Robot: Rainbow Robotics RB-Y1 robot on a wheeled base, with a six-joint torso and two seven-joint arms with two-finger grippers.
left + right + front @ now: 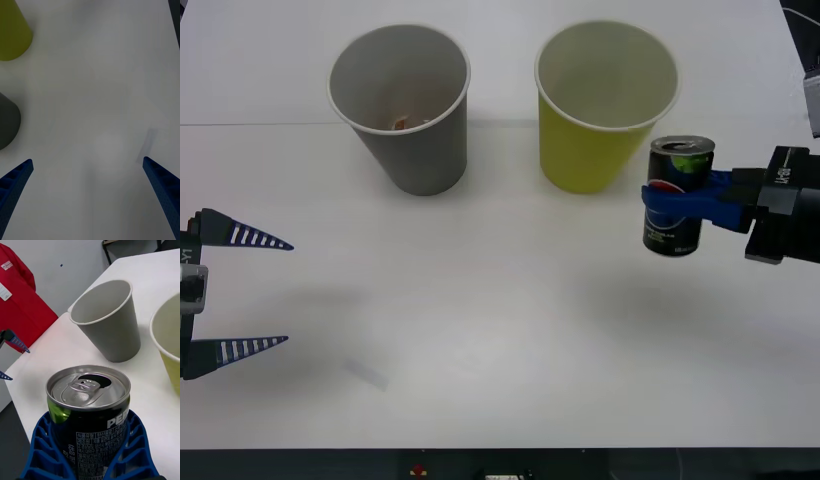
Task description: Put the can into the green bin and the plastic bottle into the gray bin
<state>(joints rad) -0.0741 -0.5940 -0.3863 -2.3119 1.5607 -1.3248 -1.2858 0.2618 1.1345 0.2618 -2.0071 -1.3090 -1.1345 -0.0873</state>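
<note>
The can (677, 197) sits clamped between the blue ribbed fingers of the right gripper (677, 205), which reaches in from the right edge of the front view and grips the can around its middle, one finger on each side of the body. The can is upright, long axis vertical, silver top facing up with the tab opening visible; in the right wrist view the can (88, 405) stands between the fingers (43, 450), its printed label turned toward the wrist camera. It hangs just to the right of the green bin (605, 105) and slightly nearer than it, with the can's top about level with the lower part of the bin's wall in the front view; it is well clear of the table (500, 330), and a soft shadow lies below it. The gray bin (402, 105) stands upright to the left of the green bin, the two apart, with something small and brownish at its bottom. The left gripper (270, 292) is at the near left edge of the table, fingers spread wide with nothing between them, well apart from both bins. A faint pale smear marks the table near it.
</note>
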